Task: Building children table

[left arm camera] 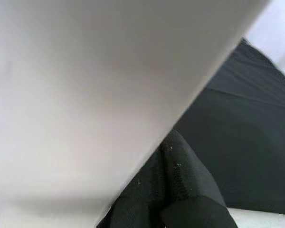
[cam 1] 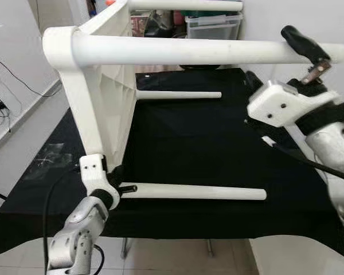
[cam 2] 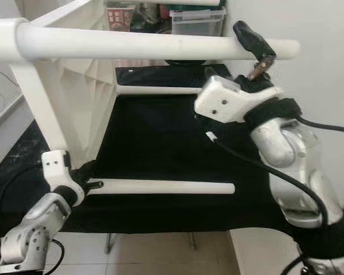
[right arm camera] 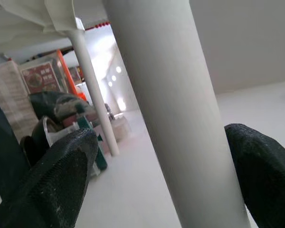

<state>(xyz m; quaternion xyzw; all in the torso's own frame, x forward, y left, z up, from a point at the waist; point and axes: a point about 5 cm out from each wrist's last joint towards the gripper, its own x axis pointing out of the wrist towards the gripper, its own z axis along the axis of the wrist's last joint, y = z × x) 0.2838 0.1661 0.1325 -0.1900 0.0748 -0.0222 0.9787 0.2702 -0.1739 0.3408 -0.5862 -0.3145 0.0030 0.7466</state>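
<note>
Four smooth round legs (cam 1: 206, 50) on ribbed white tabletop (cam 1: 112, 69)

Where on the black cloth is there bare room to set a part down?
The widest bare patch of the black cloth lies between the two lower legs. It is crowded near the left gripper at the tabletop.

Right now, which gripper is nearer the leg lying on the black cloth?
Left. The left gripper is at the near end of the lying leg, by the tabletop's edge. The right gripper is up at the top leg, fingers straddling it.
</note>
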